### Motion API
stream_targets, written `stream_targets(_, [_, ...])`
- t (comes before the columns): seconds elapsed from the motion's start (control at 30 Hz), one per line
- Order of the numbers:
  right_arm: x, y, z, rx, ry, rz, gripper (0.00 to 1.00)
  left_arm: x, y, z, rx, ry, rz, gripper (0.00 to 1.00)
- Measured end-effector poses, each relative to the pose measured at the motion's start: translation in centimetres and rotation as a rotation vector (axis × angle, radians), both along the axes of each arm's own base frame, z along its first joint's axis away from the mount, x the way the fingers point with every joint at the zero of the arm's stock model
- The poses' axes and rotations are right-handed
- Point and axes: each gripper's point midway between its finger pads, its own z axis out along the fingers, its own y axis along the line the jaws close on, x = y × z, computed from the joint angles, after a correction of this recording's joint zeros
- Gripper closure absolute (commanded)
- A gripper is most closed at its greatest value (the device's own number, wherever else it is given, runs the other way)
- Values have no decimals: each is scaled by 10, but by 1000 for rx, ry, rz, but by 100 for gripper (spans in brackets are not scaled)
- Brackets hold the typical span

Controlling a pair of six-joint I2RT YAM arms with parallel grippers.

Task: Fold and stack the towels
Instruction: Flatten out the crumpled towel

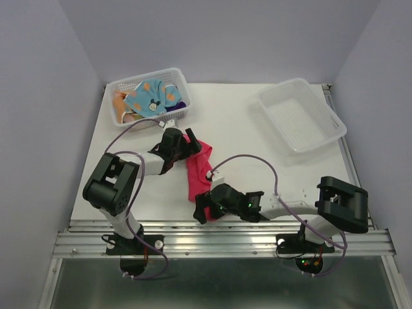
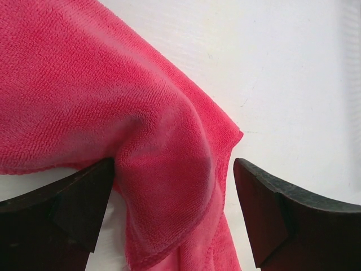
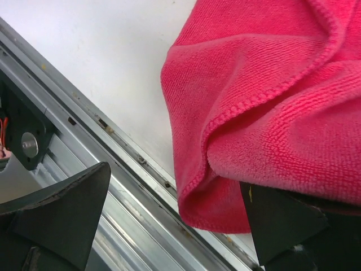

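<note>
Crumpled pink-red towel (image 1: 198,168), nubby pile, stitched hem, between wide-apart jaws of left gripper (image 2: 174,164) and right gripper (image 3: 175,178), unclamped. Perforated white basket (image 1: 168,114) holding blue-spotted, peach, purple towels (image 1: 151,96).

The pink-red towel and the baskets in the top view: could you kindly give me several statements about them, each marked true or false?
1. The pink-red towel lies on the table, not in a basket. True.
2. The blue spotted towel sits in the far-right basket. False: it is in the far-left basket.
3. The left end effector and the right end effector are both open. True.
4. The pink-red towel is folded into a neat square. False: it lies bunched in a long, creased strip.
</note>
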Motion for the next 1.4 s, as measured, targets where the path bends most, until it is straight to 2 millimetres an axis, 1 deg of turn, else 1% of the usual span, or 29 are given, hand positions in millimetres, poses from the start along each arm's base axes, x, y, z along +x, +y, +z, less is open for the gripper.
stream_targets(0.07, [0, -3, 6, 1, -10, -6, 0, -2, 1, 3, 8, -5, -6, 1])
stream_targets(0.1, [1, -5, 13, 9, -17, -12, 0, -6, 3, 7, 9, -13, -10, 1])
stream_targets(0.17, [7, -11, 31, 33, -45, -42, 0, -15, 6, 19, 3, -36, -15, 1])
stream_targets(0.23, [12, -18, 56, 74, -78, -77, 0, -26, 7, 34, -14, -70, -25, 1])
stream_targets(0.27, [13, -23, 65, 86, -89, -93, 0, -33, 5, 45, -26, -93, -36, 1])
stream_targets(0.37, [17, -41, 87, 116, -116, -153, 0, -54, -5, 68, -46, -136, -65, 1])
stream_targets(0.43, [19, -56, 92, 116, -125, -195, 0, -70, -17, 80, -59, -152, -92, 1])
stream_targets(0.5, [18, -76, 86, 95, -121, -247, 0, -89, -28, 86, -73, -150, -125, 1])
stream_targets(0.53, [19, -87, 81, 80, -118, -278, 0, -97, -33, 87, -83, -147, -142, 1])
stream_targets(0.57, [18, -94, 76, 66, -113, -292, 0, -111, -37, 86, -94, -135, -163, 1])
stream_targets(0.63, [17, -115, 62, 20, -105, -343, 0, -131, -42, 81, -113, -108, -190, 1])
stream_targets(0.73, [18, -137, 45, -37, -94, -408, 0, -165, -46, 67, -133, -47, -229, 1])
stream_targets(0.83, [23, -154, 35, -79, -82, -470, 4, -205, -59, 51, -144, 39, -300, 1])
stream_targets(0.87, [28, -160, 32, -90, -78, -502, 7, -218, -64, 46, -144, 69, -326, 1])
stream_targets(0.9, [33, -165, 32, -95, -77, -530, 10, -229, -68, 43, -147, 98, -341, 1])
stream_targets(0.93, [37, -169, 31, -99, -74, -551, 10, -239, -71, 42, -145, 111, -362, 1])
stream_targets(0.97, [42, -173, 29, -107, -72, -579, 14, -247, -73, 39, -143, 131, -370, 1])
stream_targets(1.03, [49, -180, 22, -137, -63, -612, 19, -270, -77, 29, -109, 185, -395, 1])
stream_targets(1.1, [53, -184, 11, -183, -46, -622, 23, -285, -79, 20, -75, 223, -403, 1])
stream_targets(1.13, [53, -184, 7, -195, -41, -620, 23, -289, -79, 17, -58, 233, -405, 1])
stream_targets(1.2, [52, -181, -4, -229, -24, -601, 27, -297, -81, 8, -14, 263, -401, 1])
stream_targets(1.23, [51, -179, -11, -250, -12, -588, 30, -299, -81, 5, 6, 273, -394, 1])
stream_targets(1.3, [50, -177, -20, -275, 3, -576, 32, -300, -83, 1, 38, 280, -377, 1])
stream_targets(1.33, [51, -175, -22, -283, 2, -572, 34, -300, -83, 0, 47, 279, -369, 1])
stream_targets(1.4, [55, -168, -21, -271, 7, -569, 35, -299, -85, 2, 55, 271, -360, 1])
